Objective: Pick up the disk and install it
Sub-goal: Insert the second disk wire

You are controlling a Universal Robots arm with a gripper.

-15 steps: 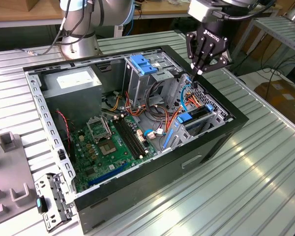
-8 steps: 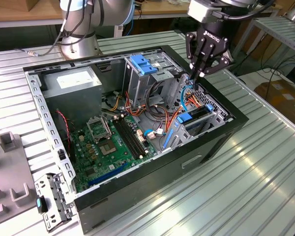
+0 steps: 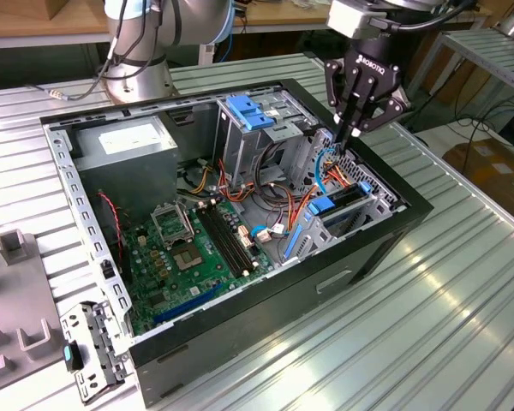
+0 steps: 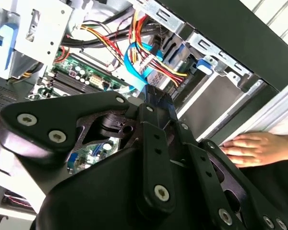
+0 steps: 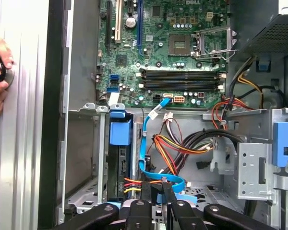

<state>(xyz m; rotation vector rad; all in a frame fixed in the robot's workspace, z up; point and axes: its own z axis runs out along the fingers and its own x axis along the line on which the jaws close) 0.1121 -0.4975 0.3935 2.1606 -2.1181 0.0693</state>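
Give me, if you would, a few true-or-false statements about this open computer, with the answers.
1. The computer case lies open, motherboard exposed. True.
2. The disk lies outside the case. False: it sits in the drive bay inside.
3. A person's hand is beside the case. True.
4. The claw hangs over the power supply. False: it is over the drive bay end.
5. A cooler covers the CPU socket. False: the socket is uncovered.
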